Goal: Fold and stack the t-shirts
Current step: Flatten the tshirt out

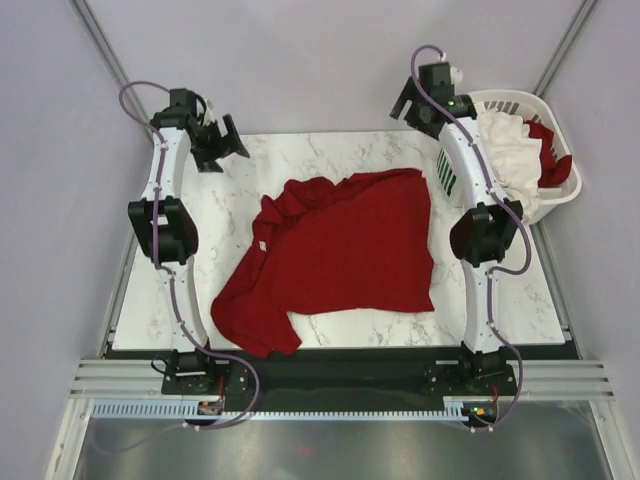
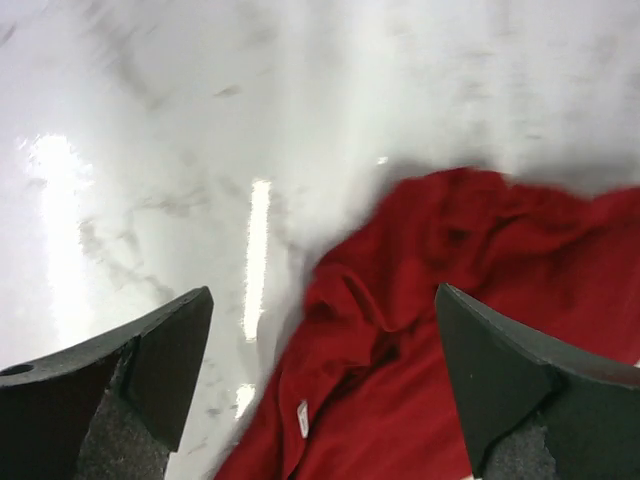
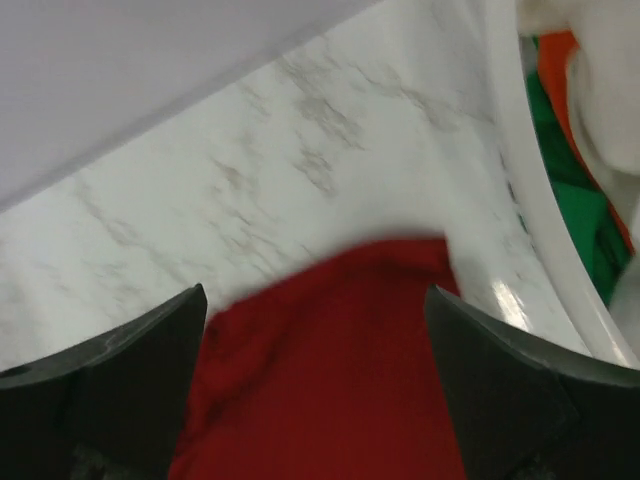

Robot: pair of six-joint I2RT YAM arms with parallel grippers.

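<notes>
While the left end effector (image 2: 322,290) hangs near the far left corner of the bench (image 1: 520,290), its fingers stand wide apart with nothing between them. It faces the rumpled far-left edge of the dark red t-shirt (image 1: 345,245). The right end effector (image 3: 315,291), likewise gaping and empty, hovers by the far right corner, above the shirt's far right edge and just beside the white basket (image 1: 510,96). The shirt lies spread but creased mid-bench, bunched toward the far left. Inside the basket, a white t-shirt (image 1: 512,150) is heaped against another red garment (image 1: 552,160).
</notes>
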